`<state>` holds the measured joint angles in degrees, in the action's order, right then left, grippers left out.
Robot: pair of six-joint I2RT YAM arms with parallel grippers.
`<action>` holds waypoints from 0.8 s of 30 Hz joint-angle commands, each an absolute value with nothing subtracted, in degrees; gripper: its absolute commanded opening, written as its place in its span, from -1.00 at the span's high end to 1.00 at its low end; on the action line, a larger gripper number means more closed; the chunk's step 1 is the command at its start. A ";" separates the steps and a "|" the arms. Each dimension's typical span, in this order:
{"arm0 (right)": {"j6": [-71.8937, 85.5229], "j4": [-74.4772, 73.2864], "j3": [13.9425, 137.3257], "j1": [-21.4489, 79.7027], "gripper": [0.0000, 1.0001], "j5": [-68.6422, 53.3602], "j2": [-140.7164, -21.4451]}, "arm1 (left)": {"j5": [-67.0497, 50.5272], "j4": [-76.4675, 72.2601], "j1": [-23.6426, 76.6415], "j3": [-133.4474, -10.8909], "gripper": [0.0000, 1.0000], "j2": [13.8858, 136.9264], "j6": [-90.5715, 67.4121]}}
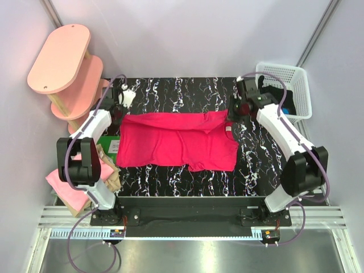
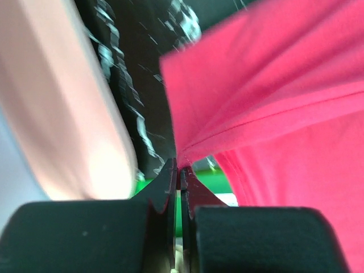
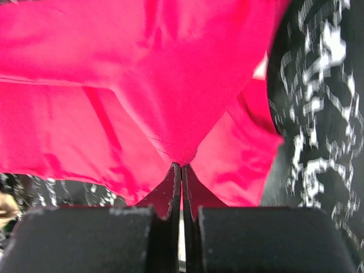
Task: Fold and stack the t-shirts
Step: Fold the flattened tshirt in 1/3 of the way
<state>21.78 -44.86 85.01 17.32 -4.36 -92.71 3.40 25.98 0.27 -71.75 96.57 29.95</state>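
vivid crimson-pink cloth t-shirt [image 1: 179, 147] lying spread on the black, white-veined marble tabletop [image 1: 170, 91]. left hand [image 2: 179, 169] is closed on its far left corner; right hand [image 3: 181, 166] is closed on its far right corner.

The overhead camera looks steeply down from the near side onto the whole table [image 1: 170, 94], while the two wrist cameras peer forward along the left gripper [image 2: 177, 168] and right gripper [image 3: 181, 166] from very near the red shirt [image 1: 176, 148], which, with the table, all three views share.
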 commanded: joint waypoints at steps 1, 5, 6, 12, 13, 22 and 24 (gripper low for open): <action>24.26 -41.13 76.14 17.58 1.00 -0.35 -86.32 | 1.32 22.68 0.00 -66.63 1.00 92.82 30.76; 23.99 -41.22 71.99 17.67 0.86 -0.44 -84.03 | 0.62 22.76 0.09 -60.57 0.92 90.27 31.38; 24.26 -41.39 71.46 17.58 0.66 -0.61 -84.11 | 0.35 23.37 0.09 -59.77 0.66 89.31 31.46; 24.17 -42.45 74.78 17.58 0.36 -0.53 -85.25 | -2.02 28.19 0.00 -60.90 -0.45 83.60 30.42; 23.91 -42.89 77.49 17.58 0.34 -0.44 -85.51 | -2.37 29.52 0.09 -62.04 -0.63 82.89 30.32; 22.59 -41.40 90.78 17.58 0.77 -1.32 -98.51 | -5.19 35.86 12.73 -72.50 -0.98 80.67 26.64; 22.59 -41.31 93.50 17.67 0.77 -1.32 -103.69 | -4.13 35.60 14.93 -75.66 -0.97 86.18 25.32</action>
<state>23.16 -42.50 89.69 17.50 -2.00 -95.33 -3.09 34.76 10.66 -71.42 80.05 28.14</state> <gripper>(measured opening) 0.119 0.985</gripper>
